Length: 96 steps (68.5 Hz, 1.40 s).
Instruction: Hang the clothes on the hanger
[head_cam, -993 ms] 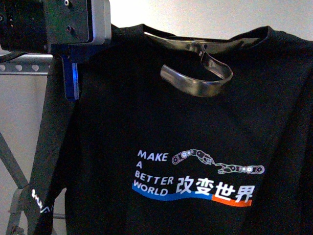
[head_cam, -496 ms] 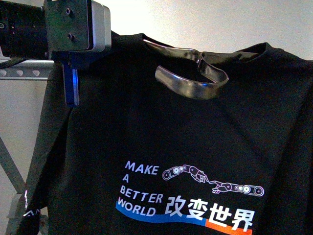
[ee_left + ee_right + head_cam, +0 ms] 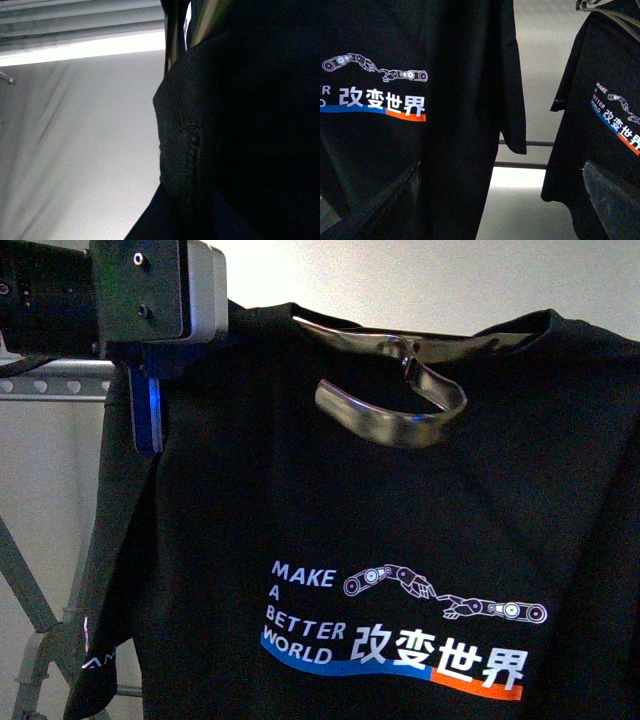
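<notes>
left fingers [image 3: 148, 410]: only one blue finger shows, lying flat on the shoulder of the T-shirt [image 3: 380, 520]; the other is hidden behind the cloth; looks like the left gripper [image 3: 148, 438] is pinching the shirt there

left wrist view: black fabric [image 3: 250, 130] with a ribbed, stitched edge right up against the camera; pale wall beside it

T-shirt: hangs down from the left fingers and spreads away to the right of them; the "MAKE A BETTER WORLD" print sits well below them

chrome hanger [image 3: 395, 410]: inside the collar, to the right of the left fingers at about their height; its flat hook curls out over the front of the shirt, not on anything

rack rail [image 3: 55, 386]: grey bar with heart holes, just behind the left fingers, running off to their left; it's not touching the hook

right fingers [image 3: 612, 197]: dim, but they look spread wide; nothing between them on the right gripper [image 3: 500, 167]

beyond the right fingers: the printed shirt front [image 3: 420, 75] to one side, a second T-shirt [image 3: 605, 125] with the same print to the other; pale wall and two dark bars [image 3: 520, 154] between the two
</notes>
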Each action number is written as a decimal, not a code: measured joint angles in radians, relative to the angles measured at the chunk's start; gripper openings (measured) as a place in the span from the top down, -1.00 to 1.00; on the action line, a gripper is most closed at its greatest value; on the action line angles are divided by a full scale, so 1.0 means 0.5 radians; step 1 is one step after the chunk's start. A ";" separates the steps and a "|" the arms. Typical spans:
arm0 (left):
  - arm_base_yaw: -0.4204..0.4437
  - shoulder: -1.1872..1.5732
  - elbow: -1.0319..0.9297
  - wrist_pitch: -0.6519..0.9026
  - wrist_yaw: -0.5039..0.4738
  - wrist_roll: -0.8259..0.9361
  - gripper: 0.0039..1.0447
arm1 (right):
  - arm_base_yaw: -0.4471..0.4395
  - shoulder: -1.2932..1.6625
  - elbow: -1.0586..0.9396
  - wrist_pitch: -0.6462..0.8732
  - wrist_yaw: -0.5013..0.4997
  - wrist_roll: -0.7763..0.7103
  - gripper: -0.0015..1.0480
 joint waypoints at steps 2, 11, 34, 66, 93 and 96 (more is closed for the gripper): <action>0.001 0.000 0.000 0.000 -0.001 0.000 0.93 | -0.146 0.118 0.051 -0.034 -0.278 -0.050 -0.86; -0.004 0.000 0.000 0.001 0.000 0.000 0.93 | -0.734 0.612 0.294 0.306 -0.958 -0.257 -0.86; 0.002 0.001 -0.002 0.001 -0.004 0.000 0.93 | -0.654 1.654 1.080 0.758 -1.165 -1.349 -0.86; -0.001 0.001 -0.002 0.001 -0.002 0.000 0.93 | -0.041 2.309 1.913 0.299 -0.999 -2.901 -0.86; -0.001 0.001 -0.002 0.001 -0.002 0.000 0.93 | 0.169 2.708 2.337 0.249 -0.675 -2.957 -0.67; -0.001 0.001 -0.002 0.001 -0.001 0.000 0.93 | 0.175 2.741 2.361 0.254 -0.656 -2.943 -0.57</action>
